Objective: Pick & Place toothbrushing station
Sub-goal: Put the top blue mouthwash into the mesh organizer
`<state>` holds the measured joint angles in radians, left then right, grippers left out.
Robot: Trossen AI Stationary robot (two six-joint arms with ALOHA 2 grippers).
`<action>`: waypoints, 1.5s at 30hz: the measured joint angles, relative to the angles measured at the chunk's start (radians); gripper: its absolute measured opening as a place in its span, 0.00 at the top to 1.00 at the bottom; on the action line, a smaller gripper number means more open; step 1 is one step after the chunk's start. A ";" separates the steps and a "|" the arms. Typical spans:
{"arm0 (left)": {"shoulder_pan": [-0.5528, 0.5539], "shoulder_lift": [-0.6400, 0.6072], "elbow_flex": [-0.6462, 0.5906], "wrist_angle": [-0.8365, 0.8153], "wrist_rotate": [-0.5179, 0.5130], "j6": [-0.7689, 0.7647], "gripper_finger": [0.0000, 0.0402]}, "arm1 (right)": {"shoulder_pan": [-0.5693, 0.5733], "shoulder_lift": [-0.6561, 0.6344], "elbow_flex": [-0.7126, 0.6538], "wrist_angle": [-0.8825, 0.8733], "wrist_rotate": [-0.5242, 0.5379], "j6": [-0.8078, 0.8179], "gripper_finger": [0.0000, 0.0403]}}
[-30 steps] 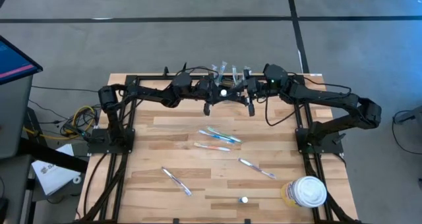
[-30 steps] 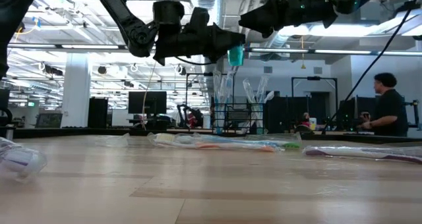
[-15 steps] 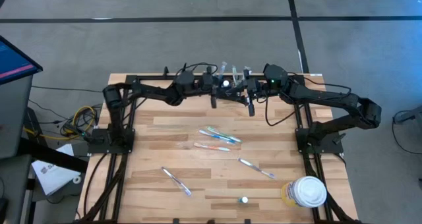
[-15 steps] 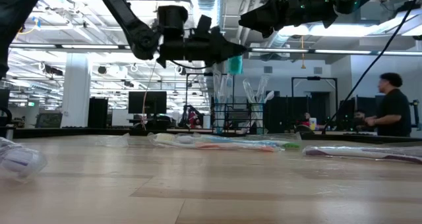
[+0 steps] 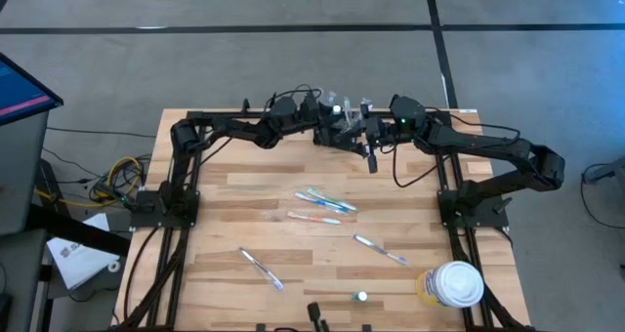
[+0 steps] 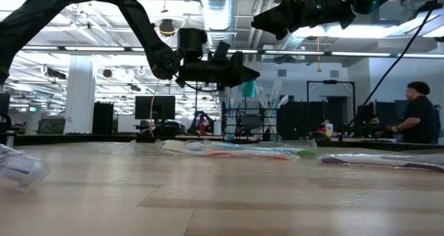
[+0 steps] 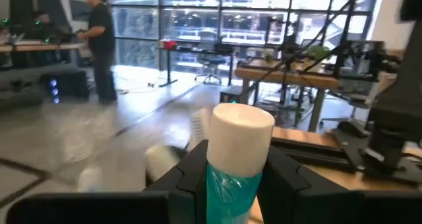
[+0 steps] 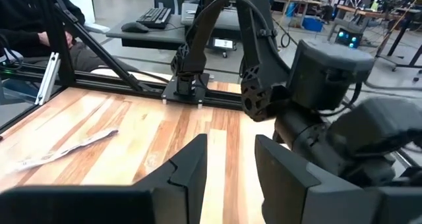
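The left gripper is clenched on a small teal tube with a white cap, which is held upright between the two dark fingers. In the high view, this gripper is seen raised over the far edge of the wooden table. The right gripper is placed just beside it, on the side of the right arm. The right gripper's fingers are held apart, and nothing is gripped between them.

The toothbrushing station, a small black wire-mesh holder, is found directly under the left gripper, standing at the table's far edge. Several wrapped toothbrushes are stood upright in it. The teal tube is hung level with the tops of those brushes; whether they are touched by it cannot be told.

Nearer the front than both grippers, well apart from them, more wrapped toothbrushes are laid flat on the wood: a pair side by side, a third just in front of them, a fourth towards the right arm's side, and a fifth towards the left arm's side. A small blue tube is stood near the front edge, and a round white-lidded tub is set at the front corner on the right arm's side.

A person is seen in the room beyond the table.
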<state>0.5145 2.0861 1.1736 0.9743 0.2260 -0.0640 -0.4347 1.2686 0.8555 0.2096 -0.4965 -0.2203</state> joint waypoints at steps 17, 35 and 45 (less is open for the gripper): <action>-0.004 0.000 -0.002 -0.064 0.015 -0.046 0.79 | 0.001 0.000 0.000 0.000 0.000 -0.015 0.71; 0.003 0.000 -0.042 -0.062 -0.020 -0.046 0.79 | 0.001 0.000 0.000 -0.019 0.000 -0.015 0.71; -0.005 0.001 -0.050 -0.066 -0.057 -0.043 0.79 | 0.001 0.000 0.000 -0.015 0.000 -0.015 0.71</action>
<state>0.5093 2.0874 1.1240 0.9082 0.1693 -0.1066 -0.4335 1.2686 0.8553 0.1944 -0.4961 -0.2355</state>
